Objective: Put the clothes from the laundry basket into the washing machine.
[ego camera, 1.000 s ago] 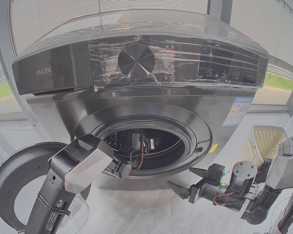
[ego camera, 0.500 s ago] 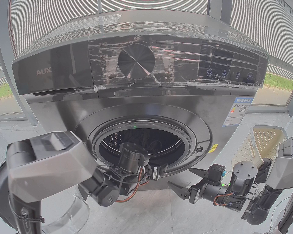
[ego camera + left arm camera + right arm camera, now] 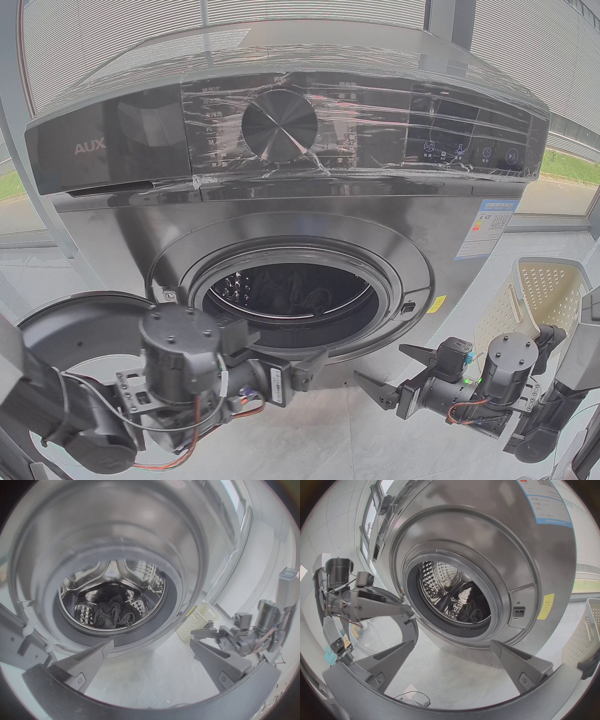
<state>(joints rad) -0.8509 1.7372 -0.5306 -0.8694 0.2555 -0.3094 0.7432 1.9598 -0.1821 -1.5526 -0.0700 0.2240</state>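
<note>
The washing machine (image 3: 287,212) stands with its round door (image 3: 69,328) swung open to the left. Dark clothes (image 3: 281,290) lie inside the drum, low at the back (image 3: 112,614) (image 3: 473,611). My left gripper (image 3: 315,369) hangs open just below and in front of the drum's lower rim, and the left wrist view shows nothing between its spread fingers (image 3: 150,643). Further right my right gripper (image 3: 394,372) is open and holds nothing (image 3: 450,644), level with the machine's lower front. The pale perforated laundry basket (image 3: 544,300) stands to the right of the machine.
The open door takes up the floor space on the left, behind my left arm. Light grey floor tiles (image 3: 337,431) stretch in front of the machine between the two grippers. The basket (image 3: 587,636) is close beside my right arm.
My left arm has pulled out of the drum and dropped to below the opening's rim, leaving the dark clothes inside. The right gripper has shifted slightly to the right.
</note>
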